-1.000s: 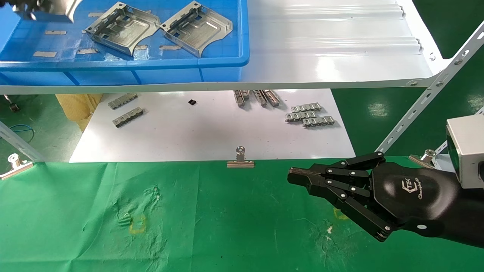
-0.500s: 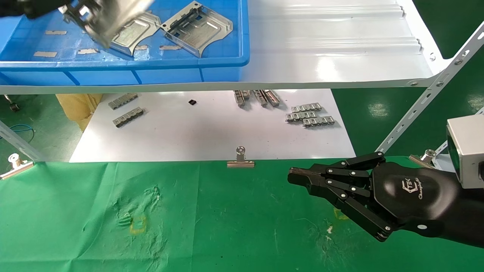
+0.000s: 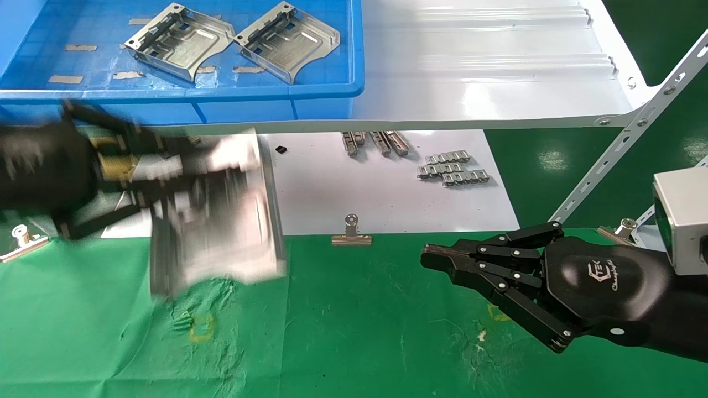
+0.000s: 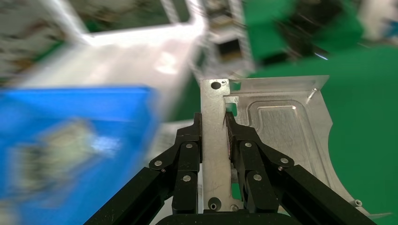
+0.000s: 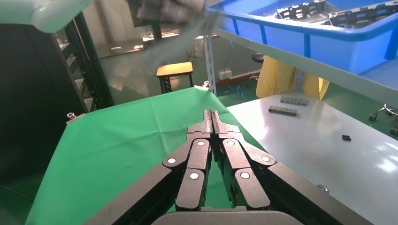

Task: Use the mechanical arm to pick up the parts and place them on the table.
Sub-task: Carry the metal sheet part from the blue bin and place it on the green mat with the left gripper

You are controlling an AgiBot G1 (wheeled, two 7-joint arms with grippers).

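My left gripper point(image 3: 160, 177) is shut on a silver stamped part point(image 3: 221, 221) and holds it above the left part of the green-cloth table point(image 3: 343, 331), blurred by motion. In the left wrist view the black fingers point(image 4: 192, 140) clamp the part's upturned side point(image 4: 213, 145), and its flat plate point(image 4: 286, 136) hangs over the green cloth. Two more silver parts point(image 3: 180, 40) point(image 3: 287, 40) lie in the blue tray point(image 3: 332, 91) on the upper shelf. My right gripper point(image 3: 437, 260) is shut and empty, parked low over the table's right side; it also shows in the right wrist view point(image 5: 212, 117).
A glossy white board point(image 3: 343, 193) behind the cloth carries small grey link strips point(image 3: 453, 168) point(image 3: 185, 163) and a small black piece point(image 3: 281, 149). Binder clips point(image 3: 352, 232) point(image 3: 22, 240) pin the cloth's edge. A slotted metal brace point(image 3: 625, 143) slants at right.
My left gripper has carried the part out of the blue tray, down and forward, to just over the left part of the green cloth. The right arm has not moved.
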